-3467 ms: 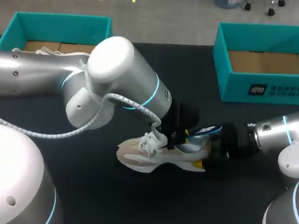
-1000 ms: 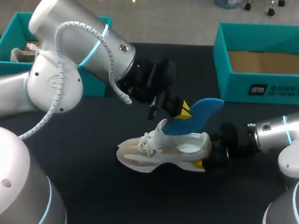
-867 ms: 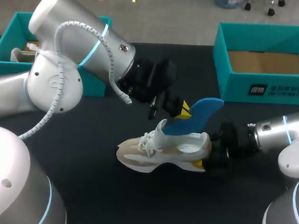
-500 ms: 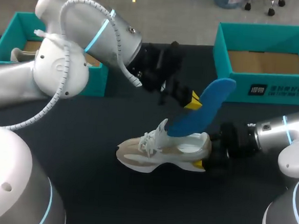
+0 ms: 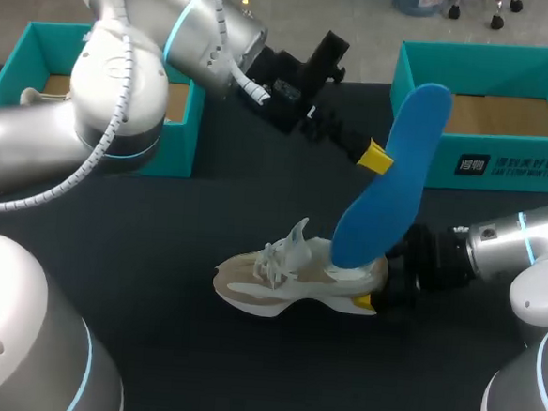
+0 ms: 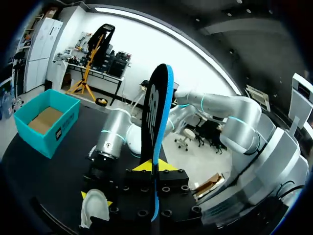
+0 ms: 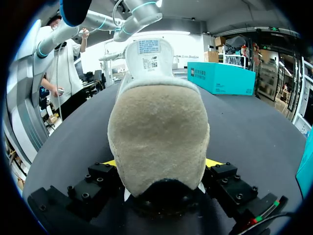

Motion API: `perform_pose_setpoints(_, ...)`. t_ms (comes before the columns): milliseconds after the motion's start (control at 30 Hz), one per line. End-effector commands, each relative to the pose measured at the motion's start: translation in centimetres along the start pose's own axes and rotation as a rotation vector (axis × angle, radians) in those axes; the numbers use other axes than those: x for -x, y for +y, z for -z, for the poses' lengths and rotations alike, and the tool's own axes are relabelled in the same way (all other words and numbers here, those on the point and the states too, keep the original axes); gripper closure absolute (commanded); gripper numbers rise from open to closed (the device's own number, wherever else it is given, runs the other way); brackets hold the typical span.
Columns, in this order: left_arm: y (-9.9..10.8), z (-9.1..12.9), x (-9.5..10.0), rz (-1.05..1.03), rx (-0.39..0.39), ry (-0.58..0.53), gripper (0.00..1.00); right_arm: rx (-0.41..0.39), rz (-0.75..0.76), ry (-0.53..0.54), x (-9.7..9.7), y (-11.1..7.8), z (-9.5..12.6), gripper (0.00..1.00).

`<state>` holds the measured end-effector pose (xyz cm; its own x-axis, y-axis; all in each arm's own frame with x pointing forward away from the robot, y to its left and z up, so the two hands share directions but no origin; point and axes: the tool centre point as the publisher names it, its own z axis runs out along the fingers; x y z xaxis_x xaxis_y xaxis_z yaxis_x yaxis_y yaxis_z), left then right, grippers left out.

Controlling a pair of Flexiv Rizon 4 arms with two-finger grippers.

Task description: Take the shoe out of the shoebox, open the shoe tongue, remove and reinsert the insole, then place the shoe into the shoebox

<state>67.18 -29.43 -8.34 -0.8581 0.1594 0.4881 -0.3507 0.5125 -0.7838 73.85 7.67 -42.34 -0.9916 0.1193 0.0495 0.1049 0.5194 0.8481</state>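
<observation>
Head view: left end effector (image 5: 375,160), clamped on the blue insole (image 5: 390,185), has lifted it toward one o'clock from the shoe (image 5: 288,280), whose heel the right end effector (image 5: 372,292) pinches.

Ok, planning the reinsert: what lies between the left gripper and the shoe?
Just the blue insole, clamped in the left gripper and slanting down to the shoe; nothing else crosses that stretch in the head view.

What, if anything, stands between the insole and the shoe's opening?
Nothing visible does. The left gripper holds the insole tilted upward, with its lower end at the opening of the shoe. The tongue stands up on the toe side, off the opening, and the right gripper grips the heel from behind.
</observation>
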Motion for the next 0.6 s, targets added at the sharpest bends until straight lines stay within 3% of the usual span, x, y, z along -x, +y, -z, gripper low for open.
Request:
perform_pose_setpoints(33, -0.4, 0.7, -1.8, 0.077, 0.022, 0.022, 1.0, -0.004, -0.001, -0.002, -0.1, 0.1, -0.1, 1.0)
perform_pose_setpoints(433, 0.2, 2.6, -6.9, 0.189, -0.117, 0.088, 1.0, -0.004, -0.001, -0.002, -0.1, 0.1, -0.1, 1.0)
perform_pose_setpoints(600, 0.6, 3.3, -8.0, 0.18, -0.152, 0.085, 1.0, -0.004, -0.001, -0.002, -0.1, 0.1, -0.1, 1.0)
